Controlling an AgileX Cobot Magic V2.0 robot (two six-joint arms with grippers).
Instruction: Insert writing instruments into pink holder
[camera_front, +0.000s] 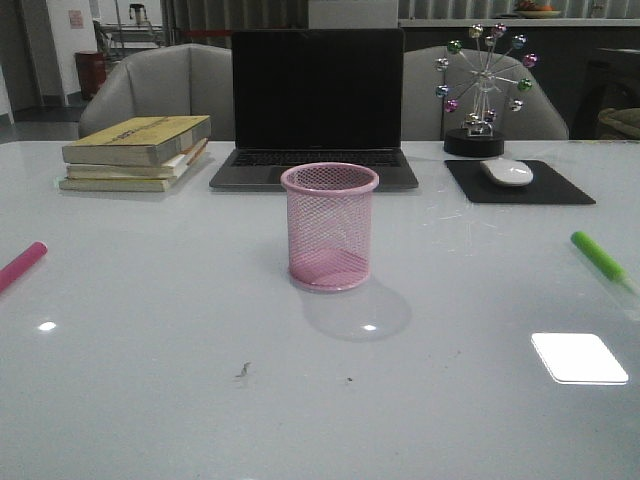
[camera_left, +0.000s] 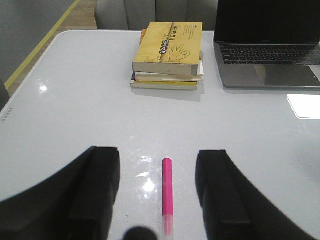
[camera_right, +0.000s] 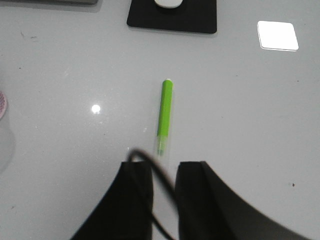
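The pink holder (camera_front: 329, 228), a round mesh cup, stands upright at the table's middle, and nothing shows inside it. A hot pink pen (camera_front: 22, 265) lies at the far left of the table. In the left wrist view this pink pen (camera_left: 167, 192) lies flat between the fingers of my left gripper (camera_left: 157, 155), which is wide open and not touching it. A lime green pen (camera_front: 598, 255) lies at the far right. My right gripper (camera_right: 164, 166) hovers above and on the near side of the green pen (camera_right: 165, 110), jaws a narrow gap apart and holding nothing. Neither gripper shows in the front view.
A stack of books (camera_front: 137, 152) sits at the back left and an open laptop (camera_front: 316, 110) behind the holder. At the back right are a white mouse (camera_front: 507, 171) on a black pad (camera_front: 560, 187) and a ferris-wheel ornament (camera_front: 482, 90). A black cable (camera_right: 159, 175) crosses the right fingers.
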